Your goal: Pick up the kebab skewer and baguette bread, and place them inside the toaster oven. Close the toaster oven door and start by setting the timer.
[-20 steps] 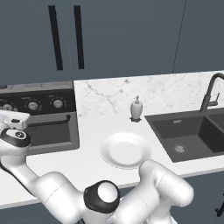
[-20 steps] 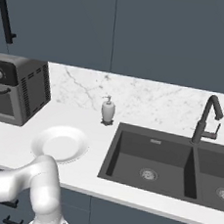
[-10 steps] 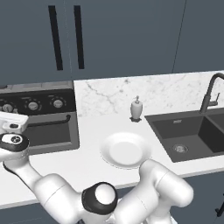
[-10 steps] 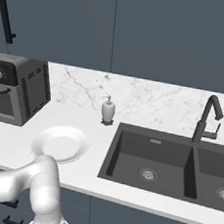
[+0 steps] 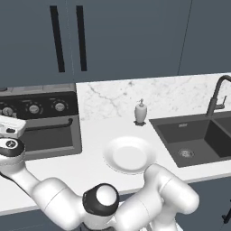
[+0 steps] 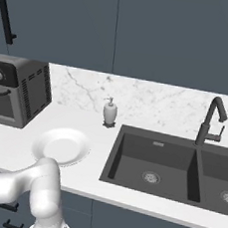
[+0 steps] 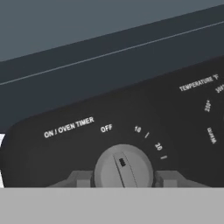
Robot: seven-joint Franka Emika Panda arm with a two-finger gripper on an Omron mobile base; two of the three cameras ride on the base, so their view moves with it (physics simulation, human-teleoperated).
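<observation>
The toaster oven (image 5: pixel 43 128) stands on the counter at the left, and the toaster oven door (image 5: pixel 47 137) is closed upright, its bar handle (image 5: pixel 47 124) across the top. In the hand view, my gripper (image 7: pixel 124 177) is right at the grey timer knob (image 7: pixel 124 165), below the OFF, 10 and 20 marks. A dark fingertip (image 7: pixel 81 178) presses each side of the knob, so the gripper is shut on it. My white hand (image 5: pixel 11 127) sits in front of the oven's left end. The kebab skewer and baguette bread are hidden.
An empty white plate (image 5: pixel 129 154) lies on the counter in front of the arm. A soap dispenser (image 5: pixel 140 112) stands by the marble backsplash. To the right are the dark double sink (image 6: pixel 170 165) and its faucet (image 6: pixel 210 122). Dark cabinets hang above.
My hand has eased slightly down and left at the oven's control panel. The oven, plate and dispenser have not moved.
</observation>
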